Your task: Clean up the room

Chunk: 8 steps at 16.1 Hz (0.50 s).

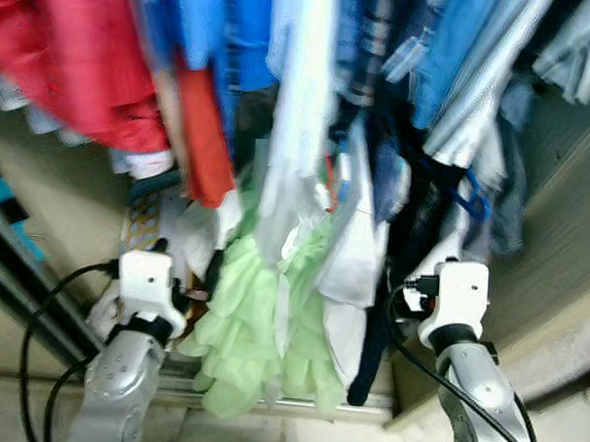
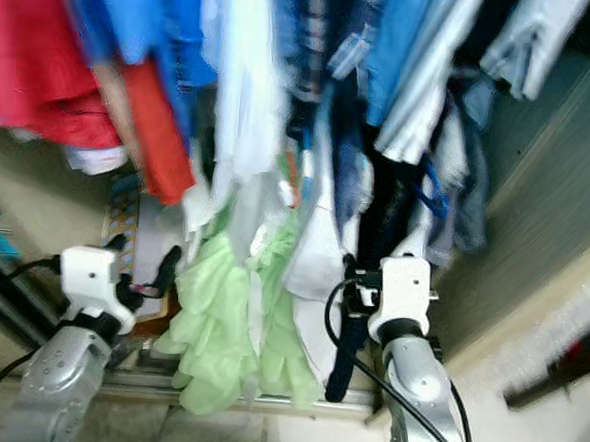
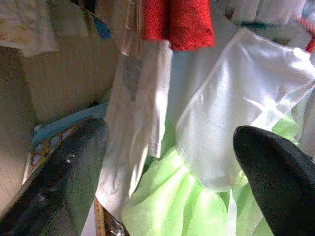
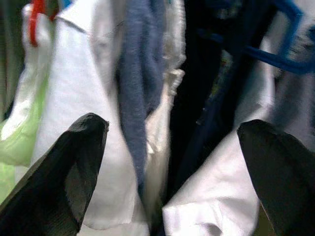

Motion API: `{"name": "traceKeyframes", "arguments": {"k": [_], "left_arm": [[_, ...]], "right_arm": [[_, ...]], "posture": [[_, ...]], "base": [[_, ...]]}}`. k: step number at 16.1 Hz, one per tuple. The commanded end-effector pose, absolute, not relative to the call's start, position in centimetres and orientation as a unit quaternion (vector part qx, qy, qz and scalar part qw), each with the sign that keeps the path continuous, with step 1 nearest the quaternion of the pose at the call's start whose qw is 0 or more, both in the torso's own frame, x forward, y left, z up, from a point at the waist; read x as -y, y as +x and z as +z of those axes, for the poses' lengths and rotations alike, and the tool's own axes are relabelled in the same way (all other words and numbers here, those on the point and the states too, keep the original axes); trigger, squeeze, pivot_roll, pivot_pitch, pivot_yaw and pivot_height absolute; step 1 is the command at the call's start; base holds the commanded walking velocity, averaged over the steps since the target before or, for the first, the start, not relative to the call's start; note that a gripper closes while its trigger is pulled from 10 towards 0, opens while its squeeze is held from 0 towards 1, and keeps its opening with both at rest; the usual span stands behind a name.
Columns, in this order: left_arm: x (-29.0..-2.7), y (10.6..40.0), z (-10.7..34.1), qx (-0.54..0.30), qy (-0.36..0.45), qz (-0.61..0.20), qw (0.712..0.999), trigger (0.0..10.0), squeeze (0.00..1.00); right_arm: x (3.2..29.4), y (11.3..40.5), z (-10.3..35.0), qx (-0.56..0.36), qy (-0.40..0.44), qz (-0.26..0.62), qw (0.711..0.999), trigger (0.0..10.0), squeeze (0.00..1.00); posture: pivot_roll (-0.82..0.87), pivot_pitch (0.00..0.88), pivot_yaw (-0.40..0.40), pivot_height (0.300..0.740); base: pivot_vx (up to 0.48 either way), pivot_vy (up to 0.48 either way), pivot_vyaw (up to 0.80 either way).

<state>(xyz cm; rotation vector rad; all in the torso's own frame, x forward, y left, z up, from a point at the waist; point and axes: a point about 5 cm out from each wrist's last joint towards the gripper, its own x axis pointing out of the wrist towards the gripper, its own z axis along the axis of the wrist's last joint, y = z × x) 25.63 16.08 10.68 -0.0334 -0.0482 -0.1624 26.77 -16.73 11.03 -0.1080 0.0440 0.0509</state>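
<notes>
Clothes hang close together in a closet: a red garment [image 1: 75,57], blue shirts [image 1: 217,26], a white shirt [image 1: 353,255], a light green ruffled garment [image 1: 258,329] and a dark navy one [image 1: 415,228]. My left gripper [image 3: 172,162] is open, raised in front of the green garment [image 3: 177,206] and a white shirt [image 3: 231,128], holding nothing. My right gripper [image 4: 172,167] is open too, facing a white shirt [image 4: 74,113], a grey-blue cloth [image 4: 140,83] and the dark garment [image 4: 202,98]. Both wrists [image 1: 146,282] [image 1: 461,291] sit low at the clothes' hems.
A blue hanger [image 1: 474,197] hangs among the dark clothes on the right. A patterned box [image 1: 140,217] stands low at the left behind the clothes. The closet's side wall [image 1: 565,228] is on the right, and the metal floor track [image 1: 294,406] runs below the hems.
</notes>
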Motion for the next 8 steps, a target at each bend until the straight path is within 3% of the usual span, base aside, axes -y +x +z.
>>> {"name": "traceKeyframes", "arguments": {"k": [1, 6, 8], "left_arm": [[-16.5, 25.6, 10.7, 0.027, -0.004, -0.079, 0.996, 10.0, 0.0], [-17.3, 25.1, 10.4, 0.025, -0.028, -0.054, 0.998, 10.0, 0.0], [-17.2, 25.5, 10.6, 0.04, 0.022, -0.047, 0.998, 10.0, 0.0]], "right_arm": [[16.4, 27.1, 11.2, -0.016, -0.06, 0.038, 0.997, 10.0, 0.0], [15.7, 28.0, 12.2, 0.002, -0.053, 0.069, 0.996, 10.0, 0.0], [15.3, 28.8, 12.8, 0.015, -0.052, 0.07, 0.996, 10.0, 0.0]], "posture": [[-0.09, 0.036, -0.052, 0.74], [-0.07, 0.045, -0.086, 0.74], [-0.07, 0.044, -0.08, 0.74]], "base": [[0.0, 0.0, 0.8], [0.0, 0.0, 0.8], [0.0, 0.0, 0.8]]}}
